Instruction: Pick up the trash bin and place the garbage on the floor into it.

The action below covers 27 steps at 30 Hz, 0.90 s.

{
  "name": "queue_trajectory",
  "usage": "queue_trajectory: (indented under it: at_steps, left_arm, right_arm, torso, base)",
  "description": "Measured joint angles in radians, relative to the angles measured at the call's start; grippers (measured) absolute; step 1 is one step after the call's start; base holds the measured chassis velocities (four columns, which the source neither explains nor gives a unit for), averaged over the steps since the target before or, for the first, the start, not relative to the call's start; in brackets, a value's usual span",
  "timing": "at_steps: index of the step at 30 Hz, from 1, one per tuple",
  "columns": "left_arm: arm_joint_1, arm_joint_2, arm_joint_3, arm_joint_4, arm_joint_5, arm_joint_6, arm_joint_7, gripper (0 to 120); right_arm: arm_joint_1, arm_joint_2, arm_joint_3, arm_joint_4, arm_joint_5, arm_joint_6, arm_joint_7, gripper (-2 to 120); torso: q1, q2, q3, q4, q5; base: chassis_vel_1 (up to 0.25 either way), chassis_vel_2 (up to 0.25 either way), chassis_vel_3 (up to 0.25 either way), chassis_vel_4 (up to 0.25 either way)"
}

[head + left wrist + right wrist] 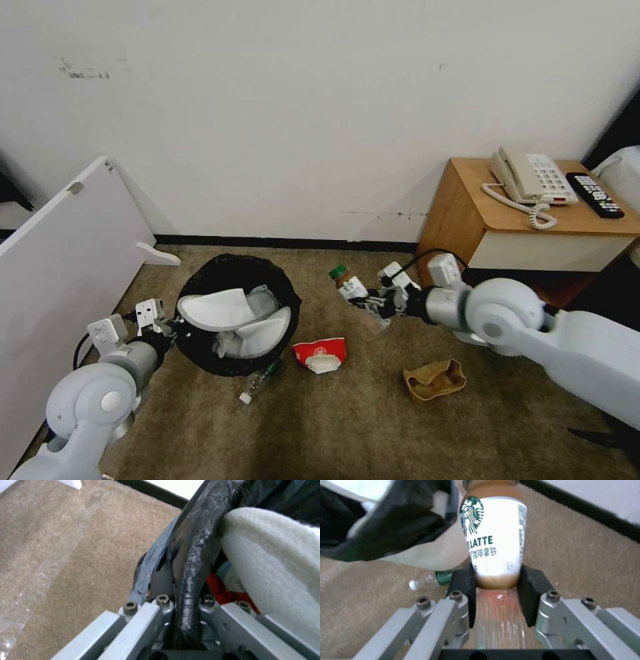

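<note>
Litter (pixel 322 355) rings the trash bin (pixel 235 325): left pincer (pixel 186 610) clamps its rim, right pincer (pixel 496 590) grips a bottle (pixel 493 537).

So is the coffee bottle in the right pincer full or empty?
Nearly empty: the coffee bottle, clamped by the right pincer, shows clear, see-through plastic at its base.

**Open air to the bin, litter below**

Between the right end effector (pixel 365 301), clamped on a latte bottle (pixel 348 285), and the trash bin (pixel 237 313) lies open air. Below it on the carpet (pixel 347 427) sit a red crushed cup (pixel 321 353) and a brown paper bag (pixel 433 380). Slippers (pixel 233 313) crowd the bin's mouth; the nightstand (pixel 533 233) stands behind.
</note>
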Motion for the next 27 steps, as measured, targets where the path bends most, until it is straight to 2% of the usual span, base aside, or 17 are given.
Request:
queue_trajectory:
  at_steps: [7, 16, 21, 22, 24, 27]
  left_arm:
    - [0.009, 0.025, 0.0, -0.015, -0.016, 0.003, -0.002, 1]
    - [0.011, 0.067, 0.027, -0.047, -0.068, 0.013, -0.002, 1]
    - [0.001, 0.097, 0.04, -0.065, -0.118, 0.021, -0.011, 1]
    - [0.001, 0.097, 0.04, -0.065, -0.118, 0.021, -0.011, 1]
    - [-0.005, 0.099, 0.047, -0.08, -0.148, 0.027, -0.028, 1]
    - [-0.004, 0.099, 0.047, -0.086, -0.156, 0.029, -0.035, 1]
  right_arm:
    - [0.003, -0.021, 0.019, 0.075, 0.009, 0.029, 0.04, 25]
    - [0.114, 0.02, 0.017, 0.128, 0.033, 0.081, 0.088, 25]
    - [0.24, 0.098, -0.004, 0.148, 0.049, 0.112, 0.101, 25]
    - [0.24, 0.098, -0.004, 0.148, 0.049, 0.112, 0.101, 25]
    - [0.29, 0.161, -0.023, 0.141, 0.056, 0.117, 0.101, 25]
    - [0.307, 0.19, -0.031, 0.133, 0.056, 0.117, 0.101, 25]
  torso:
    - [0.0, 0.0, 0.0, 0.0004, 0.0002]
    - [0.0, 0.0, 0.0, 0.0003, 0.0]
    - [0.0, 0.0, 0.0, 0.0004, -0.0001]
    - [0.0, 0.0, 0.0, 0.0004, -0.0001]
    - [0.0, 0.0, 0.0, -0.0001, -0.0001]
    - [0.0, 0.0, 0.0, 0.0, 0.0]
  base:
    - [0.0, 0.0, 0.0, 0.0]
    - [0.0, 0.0, 0.0, 0.0]
    - [0.0, 0.0, 0.0, 0.0]
    - [0.0, 0.0, 0.0, 0.0]
    - [0.0, 0.0, 0.0, 0.0]
    - [0.0, 0.0, 0.0, 0.0]
